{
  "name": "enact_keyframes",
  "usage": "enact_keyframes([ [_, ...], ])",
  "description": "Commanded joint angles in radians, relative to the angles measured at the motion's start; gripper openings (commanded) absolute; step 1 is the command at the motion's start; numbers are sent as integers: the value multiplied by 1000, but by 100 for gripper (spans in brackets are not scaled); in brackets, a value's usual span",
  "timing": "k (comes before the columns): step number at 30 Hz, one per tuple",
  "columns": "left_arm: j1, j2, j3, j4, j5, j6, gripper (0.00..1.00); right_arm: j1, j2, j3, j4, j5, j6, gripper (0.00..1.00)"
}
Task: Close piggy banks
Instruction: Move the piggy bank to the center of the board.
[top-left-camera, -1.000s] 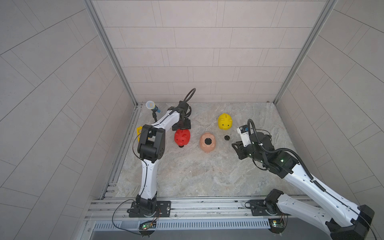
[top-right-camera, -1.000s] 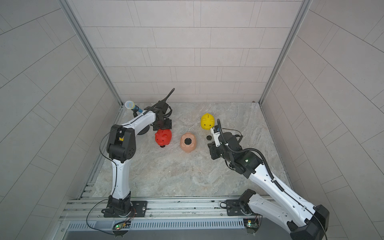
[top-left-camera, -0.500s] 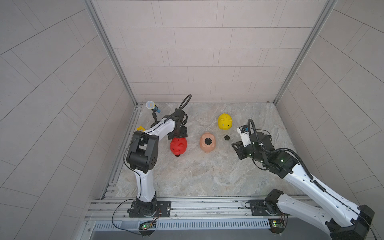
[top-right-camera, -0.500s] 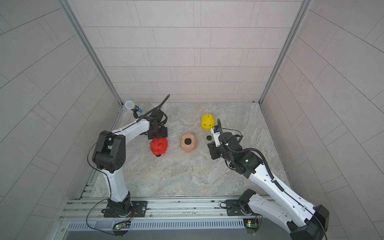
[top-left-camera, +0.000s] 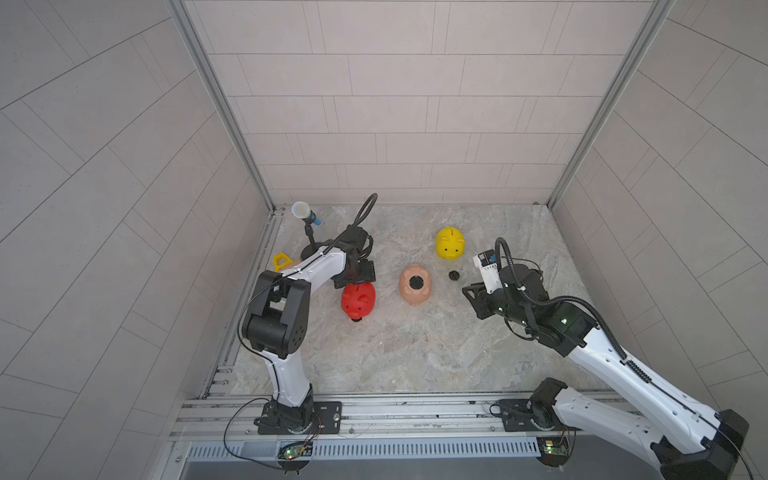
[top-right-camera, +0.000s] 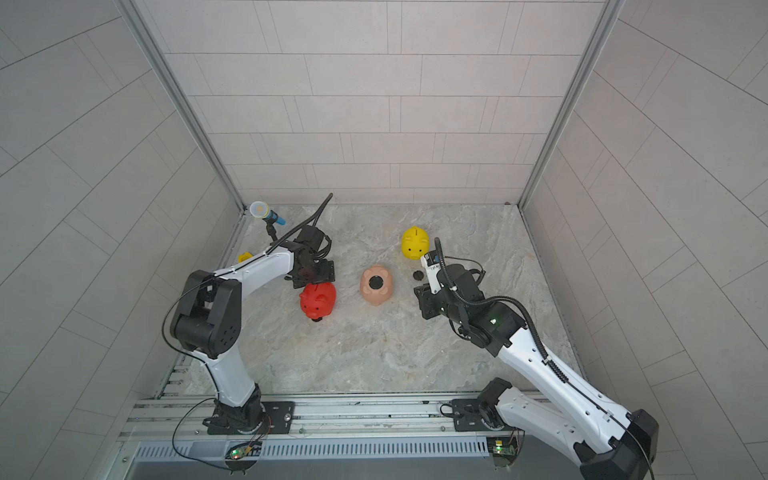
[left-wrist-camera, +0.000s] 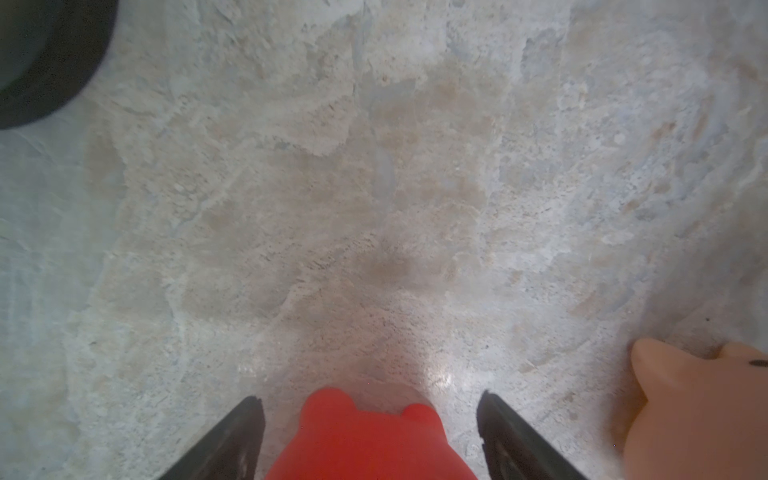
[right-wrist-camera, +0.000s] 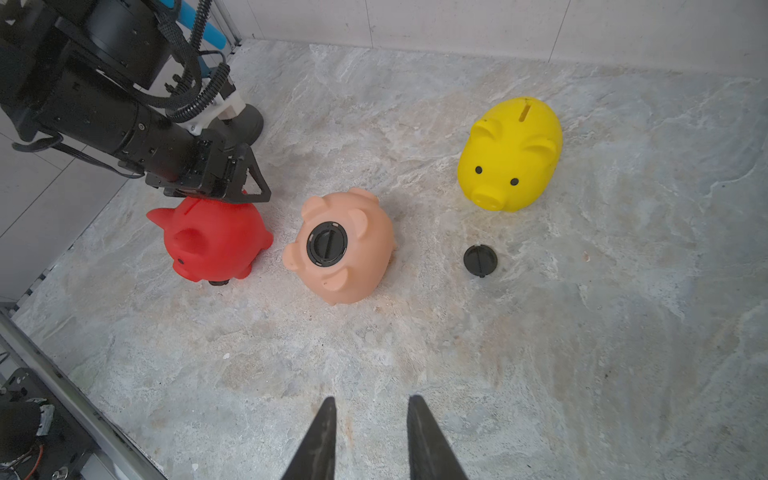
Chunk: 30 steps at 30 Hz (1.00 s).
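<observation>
Fingers (left-wrist-camera: 237, 436) of our left gripper (left-wrist-camera: 369, 399) have just spread clear of the red plastic piggy bank (top-left-camera: 358, 300). It is released and stands near the plugged peach-pink plastic pig (top-left-camera: 411, 296). A loose black round plug (top-left-camera: 454, 275) lies by the yellow plastic pig (top-left-camera: 449, 245), likely next. Our right gripper (right-wrist-camera: 372, 398) hangs narrowly open, empty.

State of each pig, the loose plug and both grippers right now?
red pig: upright, black piece visible beneath it
peach pig: belly up, hole plugged
yellow pig: upright, belly hidden
loose plug: lying flat, untouched
left gripper: open, astride red pig, not touching
right gripper: open, empty
</observation>
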<state>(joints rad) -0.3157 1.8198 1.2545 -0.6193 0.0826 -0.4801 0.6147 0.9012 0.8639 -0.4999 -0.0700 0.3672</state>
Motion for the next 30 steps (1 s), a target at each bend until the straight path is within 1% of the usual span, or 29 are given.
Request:
enact_keyframes([
  [1, -21, 6, -34, -82, 17, -11, 88, -3, -16, 7, -15, 15, -1, 31],
  [10, -20, -98, -7, -120, -23, -2, 92, -3, -15, 7, -17, 12, -2, 32],
  [18, -21, -272, -6, -119, -17, 6, 93, -3, -8, 12, -24, 3, -6, 35],
  [20, -19, -330, -53, -89, 5, -7, 93, -3, -9, 13, -25, -2, -5, 36],
  [22, -19, -393, -109, -66, 16, -29, 90, -3, -6, 15, -24, -9, -5, 37],
  [23, -21, -435, -142, -50, 20, -45, 88, -3, -4, 16, -27, -12, -5, 38],
  [25, -20, -525, -230, 11, 49, -72, 87, -3, 2, 23, -34, -19, -7, 38],
  [30, -20, -724, -395, 66, 26, -124, 86, -3, 26, 19, -14, -55, -2, 39],
])
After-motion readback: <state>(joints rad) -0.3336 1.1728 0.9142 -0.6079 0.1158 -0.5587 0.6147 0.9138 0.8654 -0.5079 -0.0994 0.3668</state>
